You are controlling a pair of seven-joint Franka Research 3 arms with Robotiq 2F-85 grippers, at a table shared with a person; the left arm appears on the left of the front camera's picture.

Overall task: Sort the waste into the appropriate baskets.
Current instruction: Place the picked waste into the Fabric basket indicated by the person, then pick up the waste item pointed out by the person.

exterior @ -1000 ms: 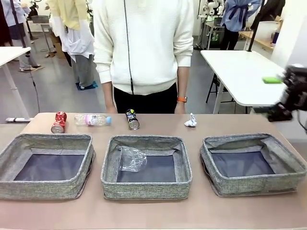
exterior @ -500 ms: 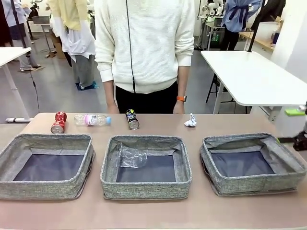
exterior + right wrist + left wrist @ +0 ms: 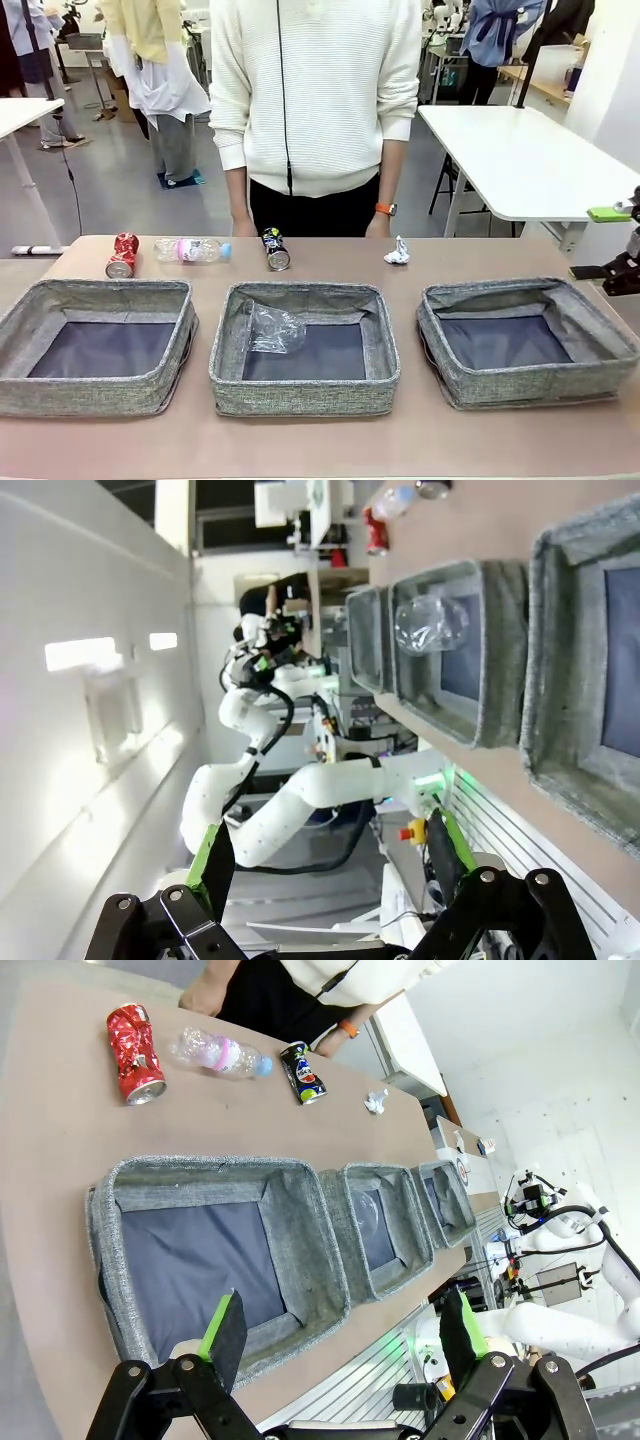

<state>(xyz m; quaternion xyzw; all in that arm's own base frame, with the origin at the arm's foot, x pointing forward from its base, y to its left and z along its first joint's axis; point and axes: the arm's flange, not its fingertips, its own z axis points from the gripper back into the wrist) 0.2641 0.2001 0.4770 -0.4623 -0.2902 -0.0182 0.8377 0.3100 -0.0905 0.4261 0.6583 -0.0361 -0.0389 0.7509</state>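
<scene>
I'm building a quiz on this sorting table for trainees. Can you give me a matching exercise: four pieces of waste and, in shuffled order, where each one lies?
Things
1. crushed red can
2. crumpled clear plastic
3. white paper wad
4. dark printed can

Places
A. lying just right of the clear bottle
B. inside the middle basket
C. leftmost in the far row
D. rightmost in the far row

Pairs: 1-C, 2-B, 3-D, 4-A

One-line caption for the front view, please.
Crumpled clear plastic in the middle basket; red can, bottle, dark can, paper wad unsorted on the table.
</scene>
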